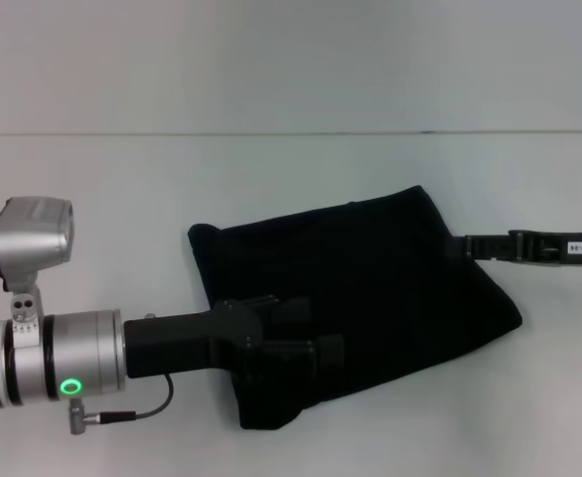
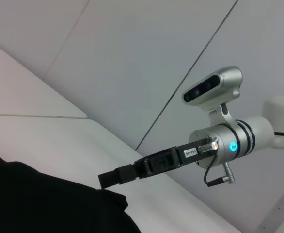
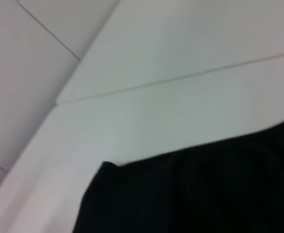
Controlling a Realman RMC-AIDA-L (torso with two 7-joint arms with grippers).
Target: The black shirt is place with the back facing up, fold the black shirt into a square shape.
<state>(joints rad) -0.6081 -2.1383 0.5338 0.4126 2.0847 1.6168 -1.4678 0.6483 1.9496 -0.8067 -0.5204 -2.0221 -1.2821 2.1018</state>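
Observation:
The black shirt [image 1: 370,288] lies folded into a rough four-sided shape on the white table [image 1: 271,179]. My left gripper [image 1: 301,333] reaches in from the left over the shirt's near-left part, its fingers spread and open, black against the black cloth. My right gripper [image 1: 457,246] comes in from the right with its fingers partly open, the tip meeting the shirt's right edge; I cannot see any cloth between the fingers. The left wrist view shows the right gripper [image 2: 108,179] just above the shirt [image 2: 45,204]. In the right wrist view only the shirt [image 3: 205,194], the table and grey panels beyond its edge show.
A seam in the tabletop runs across the back. Bare white tabletop surrounds the shirt on all sides. The left arm's silver wrist and camera [image 1: 33,234] hang over the table's left side.

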